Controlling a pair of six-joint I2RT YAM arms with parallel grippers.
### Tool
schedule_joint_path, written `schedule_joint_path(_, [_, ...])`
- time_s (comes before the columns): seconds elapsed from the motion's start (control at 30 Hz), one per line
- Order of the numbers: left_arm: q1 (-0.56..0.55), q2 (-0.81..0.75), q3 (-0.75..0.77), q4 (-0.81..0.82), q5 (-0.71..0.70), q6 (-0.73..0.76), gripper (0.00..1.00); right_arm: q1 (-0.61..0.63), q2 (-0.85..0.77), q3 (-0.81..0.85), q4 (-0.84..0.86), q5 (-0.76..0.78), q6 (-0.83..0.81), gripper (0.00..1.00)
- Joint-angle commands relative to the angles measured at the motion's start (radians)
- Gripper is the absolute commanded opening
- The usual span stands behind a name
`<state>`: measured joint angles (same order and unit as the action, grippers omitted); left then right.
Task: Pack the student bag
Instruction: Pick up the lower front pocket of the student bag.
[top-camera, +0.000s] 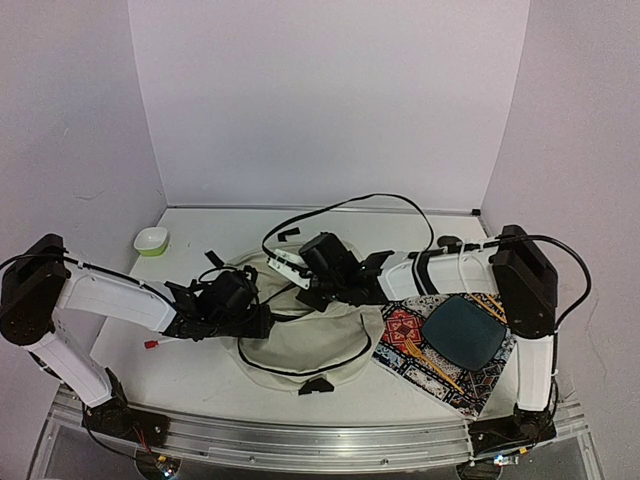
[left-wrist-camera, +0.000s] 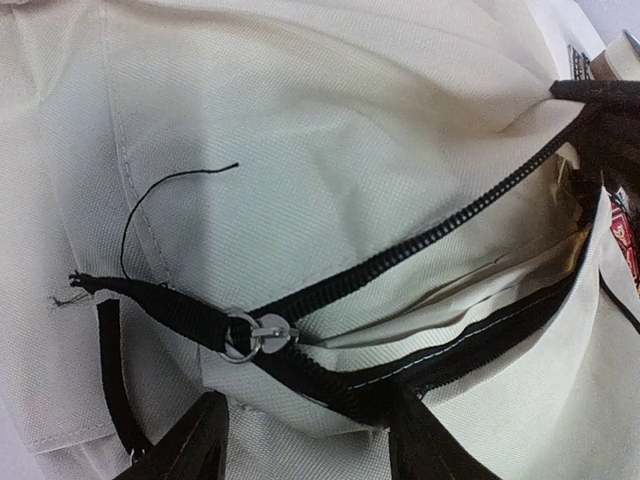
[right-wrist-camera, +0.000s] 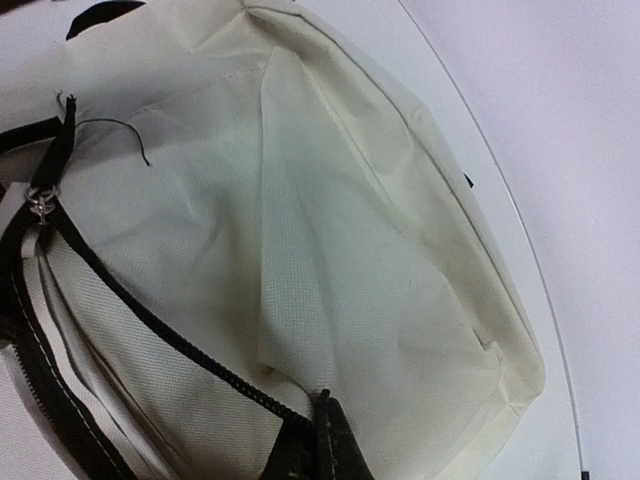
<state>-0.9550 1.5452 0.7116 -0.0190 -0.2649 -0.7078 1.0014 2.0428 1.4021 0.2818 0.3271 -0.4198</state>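
- student bag (top-camera: 310, 345) lies flat mid-table, near edge, between both arms; the zip pocket gapes open.
- left gripper (left-wrist-camera: 305, 445): fingers spread, hovering just above the bag at the near zip edge, zipper pull (left-wrist-camera: 255, 335) just beyond them.
- right gripper (right-wrist-camera: 320, 445): pinching the bag's far zip edge, with the fabric pulled taut from it.
- patterned placemat (top-camera: 410, 340) touches the bag's right side, with a dark plate (top-camera: 463, 332) on it.
- green bowl (top-camera: 152, 240) far left, well apart.
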Motion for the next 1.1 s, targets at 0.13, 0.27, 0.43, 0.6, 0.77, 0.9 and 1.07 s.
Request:
schedule_joint_path(0.13, [-0.004,-0.016,0.011,-0.08,-0.016,-0.011,0.56,-0.008,-0.088,0.048,-0.043,0.066,-0.022,0.02])
schedule_joint_path(0.27, [-0.004,-0.01,0.02,-0.087,-0.012,-0.012,0.56,-0.007,-0.088,0.075,-0.043,0.085,-0.037,0.09])
schedule_joint_path(0.43, [-0.004,-0.01,0.023,-0.089,-0.008,-0.01,0.56,-0.008,-0.081,0.101,-0.043,0.12,-0.06,0.13])
schedule_joint_path(0.6, [-0.004,-0.021,0.025,-0.09,-0.007,-0.011,0.56,-0.007,-0.086,0.097,-0.045,0.102,-0.062,0.1])
schedule_joint_path(0.77, [-0.002,-0.035,0.046,-0.094,0.013,-0.009,0.59,-0.006,-0.098,0.081,-0.056,0.065,-0.056,0.11])
schedule_joint_path(0.9, [0.007,-0.071,0.077,-0.115,0.017,-0.005,0.65,-0.006,-0.082,0.089,-0.057,0.081,-0.056,0.05])
schedule_joint_path(1.07, [0.044,-0.152,0.09,-0.188,0.003,-0.022,0.71,-0.006,-0.075,0.099,-0.058,0.083,-0.056,0.03])
